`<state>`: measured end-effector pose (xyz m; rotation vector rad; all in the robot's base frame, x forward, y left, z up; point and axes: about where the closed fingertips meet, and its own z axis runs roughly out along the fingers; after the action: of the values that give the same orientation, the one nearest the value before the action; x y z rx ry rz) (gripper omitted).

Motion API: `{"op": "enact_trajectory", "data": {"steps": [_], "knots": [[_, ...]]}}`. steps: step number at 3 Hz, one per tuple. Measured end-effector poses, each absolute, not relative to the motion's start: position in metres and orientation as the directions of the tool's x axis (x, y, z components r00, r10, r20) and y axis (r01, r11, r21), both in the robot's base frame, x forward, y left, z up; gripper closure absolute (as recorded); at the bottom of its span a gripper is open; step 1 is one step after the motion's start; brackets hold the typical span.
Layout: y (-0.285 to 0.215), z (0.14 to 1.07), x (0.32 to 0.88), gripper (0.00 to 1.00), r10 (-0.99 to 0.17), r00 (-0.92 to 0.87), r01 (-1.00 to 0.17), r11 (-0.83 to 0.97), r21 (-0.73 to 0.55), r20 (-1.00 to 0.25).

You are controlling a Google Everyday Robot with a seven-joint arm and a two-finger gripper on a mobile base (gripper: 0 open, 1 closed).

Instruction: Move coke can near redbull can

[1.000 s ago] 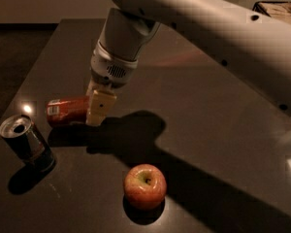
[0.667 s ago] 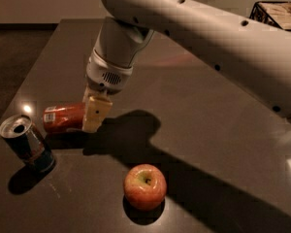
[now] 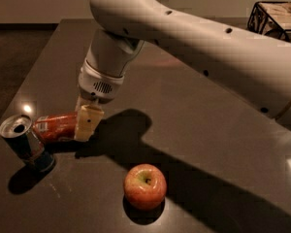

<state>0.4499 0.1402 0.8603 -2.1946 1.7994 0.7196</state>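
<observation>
The coke can (image 3: 56, 126) lies on its side at the left of the dark table (image 3: 208, 144), its left end just beside or touching the redbull can (image 3: 25, 143), which stands slightly tilted at the near-left edge. The gripper (image 3: 85, 128) hangs at the can's right end, one pale finger across the front of it and the other hidden behind. The jaws appear to be opening, already more than a can's width apart, letting go of the red can.

An aluminium can like this is probably light and thin-walled. It is stiff along its length but dents easily under a hard squeeze across the middle, and its painted skin is smooth enough to slip. Lying down it will roll if let go carelessly. The best hold is across the cylinder near an end, where the rim stiffens the wall, and that is roughly where the fingers sit.

Against the earlier frames, the gripper and the can have travelled together toward the near left. The gap to the blue-and-silver can, plainly open before, is now all but gone. The apple (image 3: 145, 186) in the near middle and the redbull can have not shifted
</observation>
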Motion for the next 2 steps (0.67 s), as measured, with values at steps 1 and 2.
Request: {"op": "enact_trajectory", "data": {"steps": [1, 2], "knots": [[0.1466, 0.8559, 0.4435, 0.18, -0.853, 0.139, -0.956, -0.247, 0.155, -0.504], [0.146, 0.8574, 0.4441, 0.0, -0.854, 0.141, -0.958, -0.245, 0.149, -0.501]]}}
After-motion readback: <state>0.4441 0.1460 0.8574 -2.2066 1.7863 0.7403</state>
